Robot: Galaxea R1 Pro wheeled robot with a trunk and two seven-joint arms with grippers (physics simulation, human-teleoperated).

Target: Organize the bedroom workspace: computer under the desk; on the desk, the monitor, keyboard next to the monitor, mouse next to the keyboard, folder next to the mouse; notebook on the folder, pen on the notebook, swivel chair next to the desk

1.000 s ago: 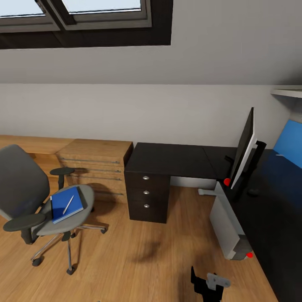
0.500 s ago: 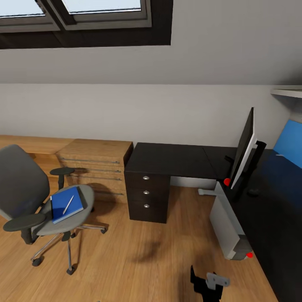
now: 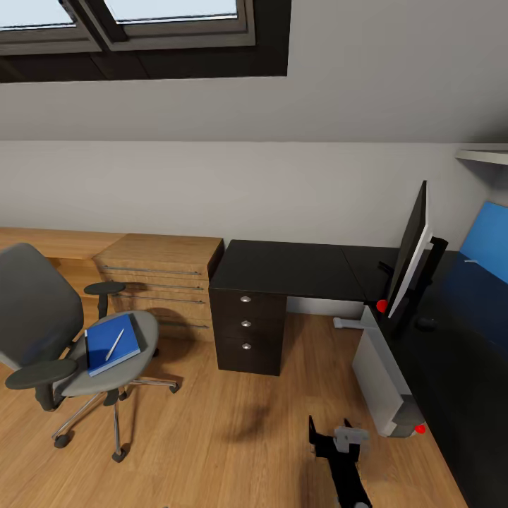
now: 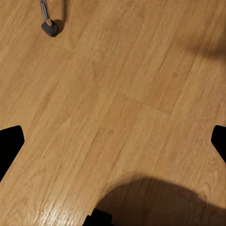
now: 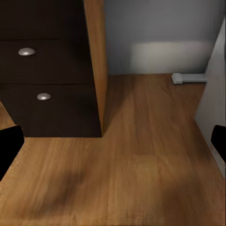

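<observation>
The swivel chair (image 3: 39, 321) stands on the floor at the left, away from the desk (image 3: 451, 367). On its seat lies the blue folder (image 3: 106, 344) with the pen (image 3: 115, 343) across it; I cannot make out the notebook. On the black desk top at the right the monitor (image 3: 411, 250) stands edge-on, with the small mouse (image 3: 425, 324) beside its stand. The pale computer (image 3: 381, 377) stands at the desk's edge on the floor. The keyboard is out of view. My right gripper (image 3: 328, 441) (image 5: 113, 143) is open, low over the floor and facing the desk's drawers. My left gripper (image 4: 113, 141) is open above bare floor.
A light oak chest of drawers (image 3: 166, 282) stands against the wall beside the desk's black drawer unit (image 3: 247, 335). A chair caster (image 4: 50, 28) shows in the left wrist view. Open wooden floor (image 3: 233, 430) lies between chair and desk. A shelf (image 3: 487, 154) hangs at the upper right.
My right gripper has moved forward and a little left over the floor. The chair, folder, pen and desk items have not moved.
</observation>
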